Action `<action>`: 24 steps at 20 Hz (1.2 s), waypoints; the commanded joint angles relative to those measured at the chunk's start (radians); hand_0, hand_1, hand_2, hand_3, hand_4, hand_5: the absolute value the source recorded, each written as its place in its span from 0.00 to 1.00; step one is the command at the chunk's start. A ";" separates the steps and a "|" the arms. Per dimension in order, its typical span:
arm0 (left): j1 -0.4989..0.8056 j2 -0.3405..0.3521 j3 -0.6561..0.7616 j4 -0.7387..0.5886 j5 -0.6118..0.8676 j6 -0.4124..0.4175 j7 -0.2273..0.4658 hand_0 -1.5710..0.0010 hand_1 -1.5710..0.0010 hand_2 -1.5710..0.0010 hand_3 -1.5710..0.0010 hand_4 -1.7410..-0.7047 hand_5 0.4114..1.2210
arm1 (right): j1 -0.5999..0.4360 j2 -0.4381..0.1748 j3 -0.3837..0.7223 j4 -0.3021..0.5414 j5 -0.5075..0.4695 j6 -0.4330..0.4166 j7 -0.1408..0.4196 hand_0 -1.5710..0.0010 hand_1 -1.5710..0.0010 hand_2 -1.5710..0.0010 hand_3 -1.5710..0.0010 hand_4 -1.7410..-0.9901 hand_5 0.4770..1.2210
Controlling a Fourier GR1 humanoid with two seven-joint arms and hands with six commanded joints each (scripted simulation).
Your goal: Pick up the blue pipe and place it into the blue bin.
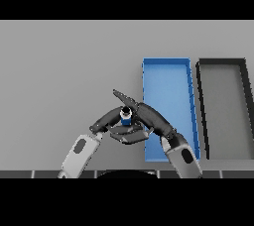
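Observation:
The blue pipe (126,116) is a short blue cylinder with a pale end, standing on end between my two hands just left of the blue bin (168,74). My right hand (147,115) reaches in from the lower right and its fingers curl round the pipe, with one finger pointing up and left past it. My left hand (110,119) comes from the lower left and lies close against the pipe's left side; whether its fingers grip is hidden. The pipe's lower part is covered by the fingers.
A dark grey bin (244,96) stands to the right of the blue bin, side by side with it. The grey table (64,71) stretches to the left and back. The table's front edge runs just below both forearms.

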 commanded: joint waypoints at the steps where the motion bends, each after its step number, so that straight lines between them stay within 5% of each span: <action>1: 0.004 -0.003 0.000 0.009 -0.014 0.001 -0.012 0.00 0.00 0.00 0.00 0.27 1.00 | -0.034 0.012 -0.004 0.029 -0.007 0.006 0.015 1.00 0.98 0.96 1.00 0.70 0.05; 3: 0.003 -0.013 0.008 0.005 -0.016 -0.001 0.016 0.00 0.00 0.00 0.00 0.22 1.00 | -0.062 0.014 -0.020 0.055 -0.030 0.021 0.020 0.89 0.85 0.84 0.91 0.65 0.06; 5: 0.009 -0.022 0.020 0.010 0.001 -0.004 0.029 0.00 0.00 0.03 0.27 0.14 1.00 | -0.079 0.013 -0.021 0.065 -0.033 0.033 0.029 0.60 0.58 0.58 0.68 0.48 0.06; 8: 0.010 -0.013 0.030 0.009 -0.008 -0.011 0.001 0.00 0.00 0.01 0.22 0.07 1.00 | -0.079 0.038 -0.006 0.086 -0.026 0.021 -0.004 0.31 0.30 0.30 0.43 0.27 0.17; 10: 0.016 -0.027 0.017 0.005 -0.019 -0.011 0.008 0.00 0.00 0.01 0.17 0.05 1.00 | -0.071 0.060 -0.025 0.093 -0.054 0.014 -0.035 0.20 0.19 0.19 0.27 0.33 0.41; 14: 0.006 -0.036 0.032 0.012 -0.022 -0.015 -0.003 0.00 0.00 0.02 0.10 0.02 1.00 | -0.071 0.068 -0.008 0.103 0.012 0.020 -0.116 0.08 0.08 0.08 0.11 0.35 0.76; 21: 0.012 -0.047 0.032 0.004 -0.049 -0.005 -0.008 0.00 0.00 0.00 0.09 0.01 1.00 | -0.011 0.160 -0.013 0.090 -0.002 0.030 -0.103 0.02 0.02 0.02 0.02 0.33 0.95; 22: 0.018 -0.040 0.032 -0.004 -0.049 -0.012 -0.026 0.00 0.00 0.00 0.20 0.01 1.00 | -0.003 0.169 -0.012 0.078 -0.004 0.033 -0.097 0.01 0.01 0.01 0.02 0.33 0.96; 24: 0.017 -0.039 0.034 -0.006 -0.076 -0.016 -0.010 0.25 0.30 0.32 0.46 0.22 1.00 | -0.006 0.180 -0.015 0.080 0.023 0.027 -0.092 0.01 0.01 0.01 0.01 0.33 0.97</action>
